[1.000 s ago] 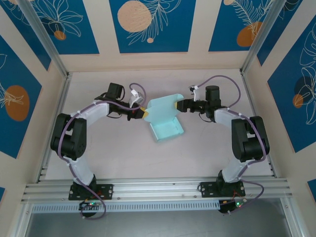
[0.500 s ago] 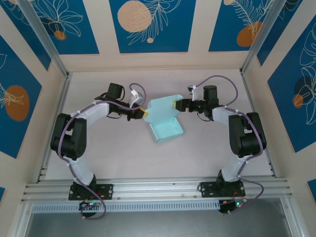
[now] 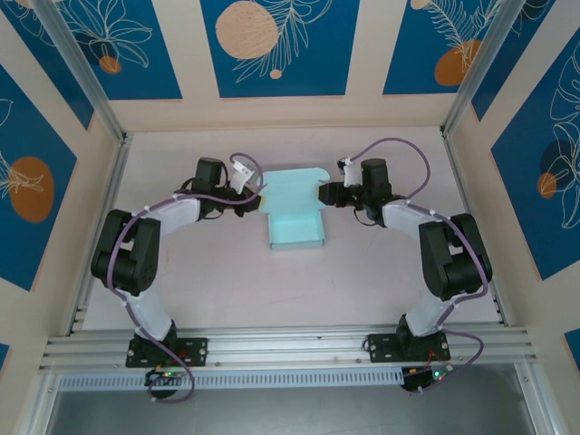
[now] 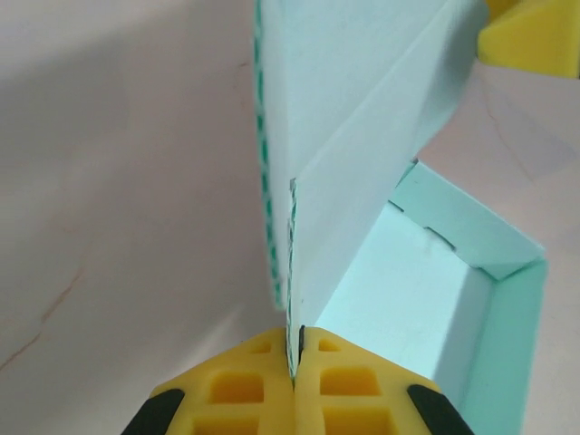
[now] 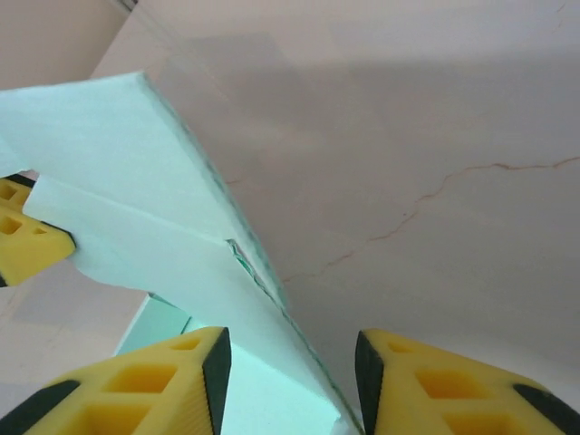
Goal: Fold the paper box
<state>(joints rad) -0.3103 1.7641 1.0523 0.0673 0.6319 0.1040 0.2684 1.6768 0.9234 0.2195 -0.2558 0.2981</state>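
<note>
The paper box has turned and now sits straight on the bench, between the two arms. Its lid stands up at the back. The left pincer is pinched tight on one side flap. The right pincer is wide, with the other flap between its fingers. The lid looks ready to be pushed down.

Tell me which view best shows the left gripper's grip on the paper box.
Left wrist: its fingers pinch the paper box flap edge-on. Top external shows the left gripper at the box's corner, grip too small to judge. Right wrist shows one left finger beyond the flap.
</note>
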